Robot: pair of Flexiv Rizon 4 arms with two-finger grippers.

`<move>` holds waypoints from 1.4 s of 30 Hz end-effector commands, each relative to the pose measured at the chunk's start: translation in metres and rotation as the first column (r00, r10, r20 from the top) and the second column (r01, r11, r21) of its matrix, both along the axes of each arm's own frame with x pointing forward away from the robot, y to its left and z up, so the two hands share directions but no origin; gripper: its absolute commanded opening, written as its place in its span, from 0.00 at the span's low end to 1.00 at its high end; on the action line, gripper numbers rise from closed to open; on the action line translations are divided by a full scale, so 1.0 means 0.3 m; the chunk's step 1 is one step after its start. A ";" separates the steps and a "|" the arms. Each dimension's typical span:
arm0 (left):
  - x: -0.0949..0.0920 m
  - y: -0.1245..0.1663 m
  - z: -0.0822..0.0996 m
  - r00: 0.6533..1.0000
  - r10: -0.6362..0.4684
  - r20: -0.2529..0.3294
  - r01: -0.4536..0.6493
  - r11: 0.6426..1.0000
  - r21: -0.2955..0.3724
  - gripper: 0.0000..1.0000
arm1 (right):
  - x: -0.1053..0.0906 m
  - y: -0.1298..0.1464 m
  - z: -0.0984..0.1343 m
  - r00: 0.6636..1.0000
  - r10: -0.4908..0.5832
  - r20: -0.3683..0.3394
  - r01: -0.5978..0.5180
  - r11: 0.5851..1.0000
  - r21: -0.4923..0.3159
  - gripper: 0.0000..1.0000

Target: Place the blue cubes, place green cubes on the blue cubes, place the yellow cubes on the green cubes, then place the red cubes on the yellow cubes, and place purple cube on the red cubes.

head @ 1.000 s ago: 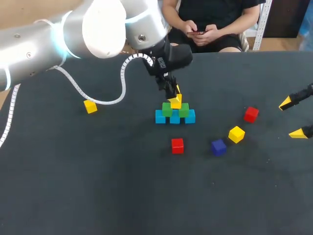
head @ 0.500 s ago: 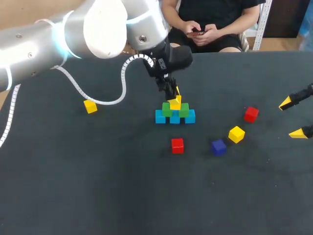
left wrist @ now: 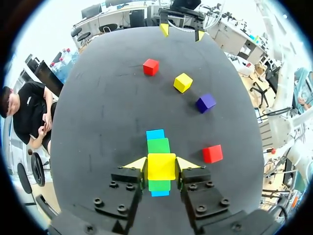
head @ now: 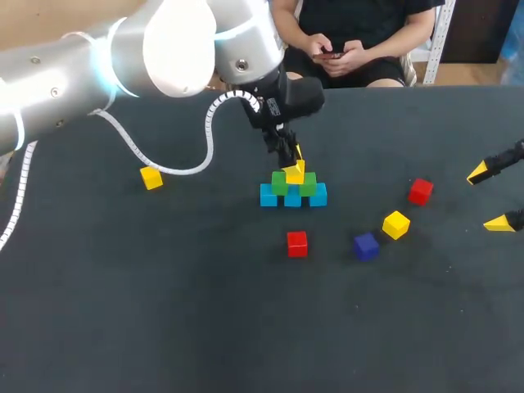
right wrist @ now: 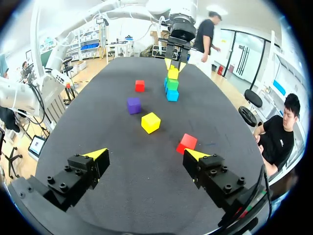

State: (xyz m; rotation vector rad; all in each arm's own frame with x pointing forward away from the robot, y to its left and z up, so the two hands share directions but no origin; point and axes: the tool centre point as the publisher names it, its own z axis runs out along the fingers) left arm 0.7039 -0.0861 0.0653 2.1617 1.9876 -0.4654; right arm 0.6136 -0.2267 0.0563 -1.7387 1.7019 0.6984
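Observation:
A row of blue cubes (head: 293,196) stands mid-table with two green cubes (head: 308,184) on it. My left gripper (head: 292,166) is shut on a yellow cube (head: 294,174) right at the top of the green pair. In the left wrist view the yellow cube (left wrist: 161,166) sits between both yellow tips of that gripper (left wrist: 162,163), above a green cube (left wrist: 158,145) and a blue cube (left wrist: 155,134). My right gripper (head: 489,197) hangs open and empty at the right edge. The right wrist view has the right gripper (right wrist: 145,154) wide apart and the stack (right wrist: 172,84) far ahead.
Loose on the table are a red cube (head: 297,243), a purple cube (head: 366,246), a yellow cube (head: 395,224) and another red cube (head: 421,191) right of the stack. A further yellow cube (head: 151,177) lies far left, by the left arm's cable.
My left gripper has sunk slightly with the yellow cube towards the green cubes. The right arm and the loose cubes have not moved.

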 end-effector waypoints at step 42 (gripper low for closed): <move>0.012 -0.001 0.001 1.000 -0.001 -0.014 0.001 1.000 0.006 1.00 | 0.003 -0.001 -0.003 1.000 0.002 0.000 -0.002 1.000 0.003 1.00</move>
